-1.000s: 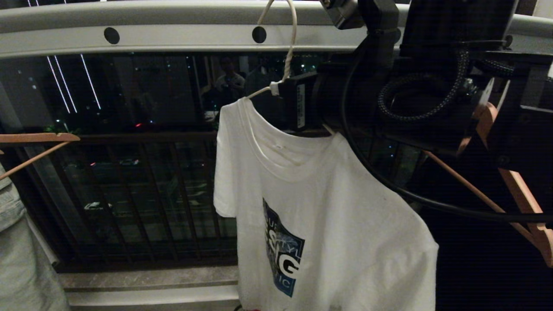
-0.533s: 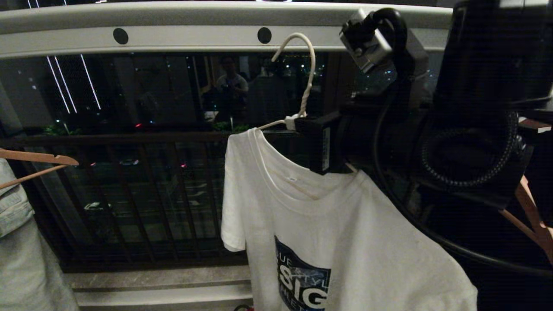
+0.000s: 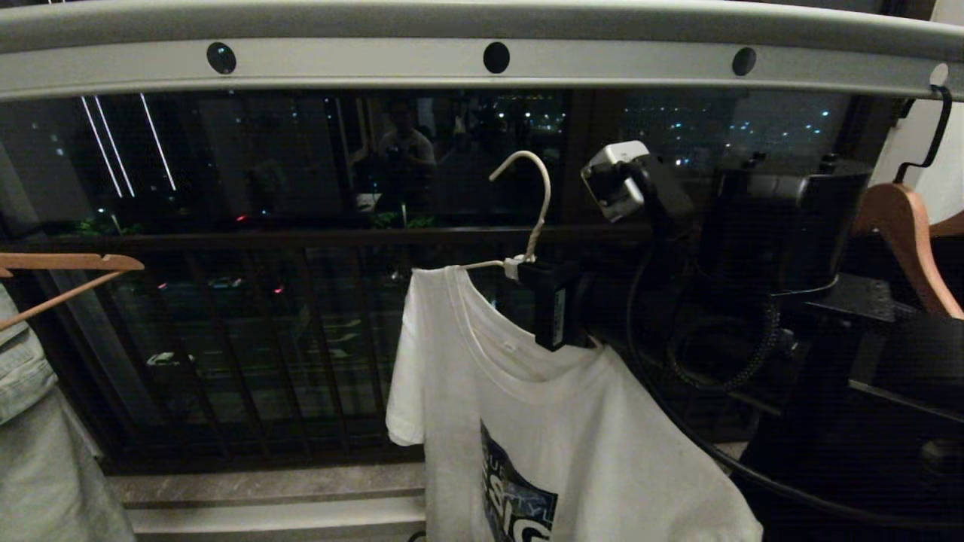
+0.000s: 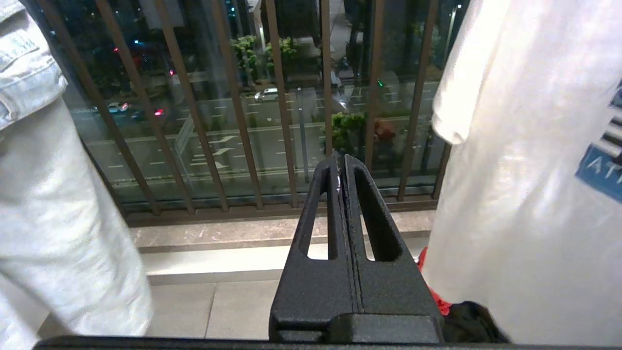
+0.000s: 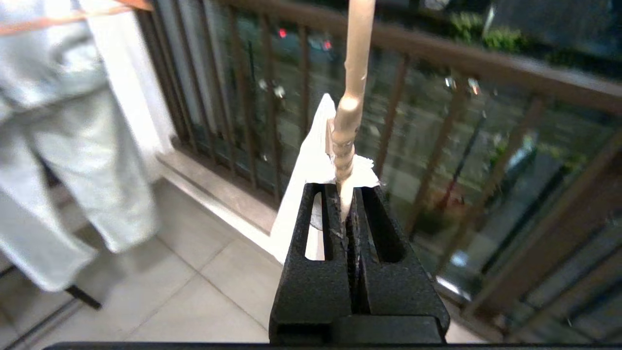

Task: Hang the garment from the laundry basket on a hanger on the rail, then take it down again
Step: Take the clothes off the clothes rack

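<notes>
While the right gripper (image 3: 531, 269) is clamped on the twisted neck of the white wire hanger (image 3: 527, 218), the hook hangs free below the rail (image 3: 482, 60) and touches nothing, so the gripper alone carries the load. The right wrist view confirms the hold: both fingers (image 5: 335, 228) are pressed together on the neck just beneath the twist, which keeps the hook upright and stops the hanger from swinging about the grip. The white T-shirt (image 3: 542, 421) is draped over the hanger, its collar at the gripper and its body hanging straight down, with one sleeve free on the robot's left and the chest graphic partly cut off by the lower edge of the head view. A grip at the neck, rather than on a shoulder wire, keeps the garment balanced on both sides. The left gripper (image 4: 343, 167) is parked low beside the shirt, its jaws closed on nothing, pointing toward the balcony railing (image 4: 233, 97). Brown wooden hangers (image 3: 904, 241) hang at either end of the rail; pale garments (image 3: 38, 421) hang at the left. The laundry basket is not in view. Judged from the hook's position off the rail, this is the take-down stage.
</notes>
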